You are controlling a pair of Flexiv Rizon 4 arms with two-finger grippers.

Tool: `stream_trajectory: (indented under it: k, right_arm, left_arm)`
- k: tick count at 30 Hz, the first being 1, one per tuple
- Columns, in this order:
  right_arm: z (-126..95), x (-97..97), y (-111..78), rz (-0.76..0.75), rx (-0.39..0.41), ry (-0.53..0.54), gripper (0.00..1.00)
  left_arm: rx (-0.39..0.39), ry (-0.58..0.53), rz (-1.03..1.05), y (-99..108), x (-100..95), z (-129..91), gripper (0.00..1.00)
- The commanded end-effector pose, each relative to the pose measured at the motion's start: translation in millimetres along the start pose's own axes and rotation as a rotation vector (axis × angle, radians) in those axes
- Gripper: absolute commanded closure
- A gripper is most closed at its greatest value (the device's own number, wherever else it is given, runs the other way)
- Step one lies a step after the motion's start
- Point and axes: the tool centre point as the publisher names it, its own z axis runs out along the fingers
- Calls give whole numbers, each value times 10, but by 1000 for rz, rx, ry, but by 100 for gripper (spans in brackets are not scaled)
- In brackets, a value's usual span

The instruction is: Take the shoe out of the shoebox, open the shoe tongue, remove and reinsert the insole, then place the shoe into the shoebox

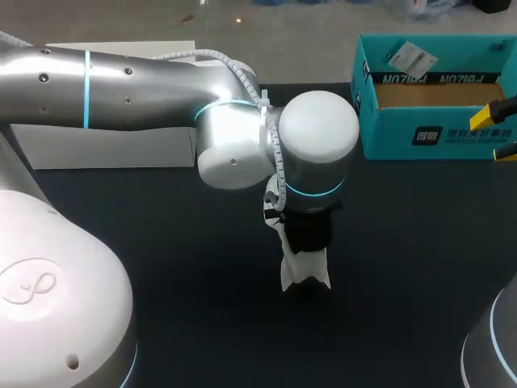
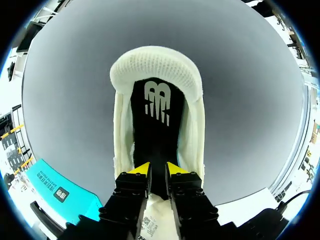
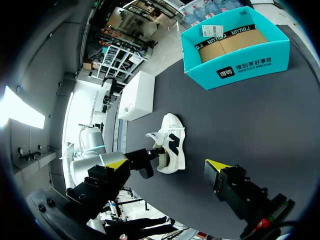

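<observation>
White shoe (image 2: 155, 70) lies mid-table, left of and nearer than the teal shoebox (image 1: 436, 133); left gripper (image 2: 158, 172) fingers pinch its black insole (image 2: 156, 130), probably best slid slowly lengthwise, while right gripper (image 3: 166, 165) fingers gape apart, empty.

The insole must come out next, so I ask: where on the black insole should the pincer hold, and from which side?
Probably its heel end, from above. The shoe stands on its sole with the opening up, so the insole lies bare below the heel collar; its front is out of sight.
</observation>
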Motion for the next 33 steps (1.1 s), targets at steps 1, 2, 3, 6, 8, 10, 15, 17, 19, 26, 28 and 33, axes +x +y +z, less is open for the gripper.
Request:
stream_trajectory:
  k: [1,2,3,6,8,10,15,17,19,26,28,33]
  right_arm:
    - [5,-1,3,2,1,-3,0]
    - [5,-1,3,2,1,-3,0]
    - [5,-1,3,2,1,-3,0]
    - [5,-1,3,2,1,-3,0]
    - [5,-1,3,2,1,-3,0]
    - [5,-1,3,2,1,-3,0]
    - [5,-1,3,2,1,-3,0]
    - [5,-1,3,2,1,-3,0]
    - [5,-1,3,2,1,-3,0]
    - [5,-1,3,2,1,-3,0]
    - [5,-1,3,2,1,-3,0]
    - [5,-1,3,2,1,-3,0]
  left_arm:
    - [-2,5,-4,7,-4,17,0]
    - [-3,3,-5,7,3,10,0]
    - [-4,-1,-5,0,5,-5,0]
    - [-8,-9,-7,-16,15,-37,0]
    - [-9,-11,-9,-26,26,-60,0]
    - [-12,-11,-14,-27,44,-85,0]
    - [-19,-5,-28,15,111,-149,0]
    - [-26,-2,-32,44,123,-165,0]
    - [-32,0,-34,71,132,-187,0]
    - [-61,21,-26,218,129,-269,0]
    - [-64,25,-21,247,113,-272,0]
    - [-76,21,-25,343,97,-314,0]
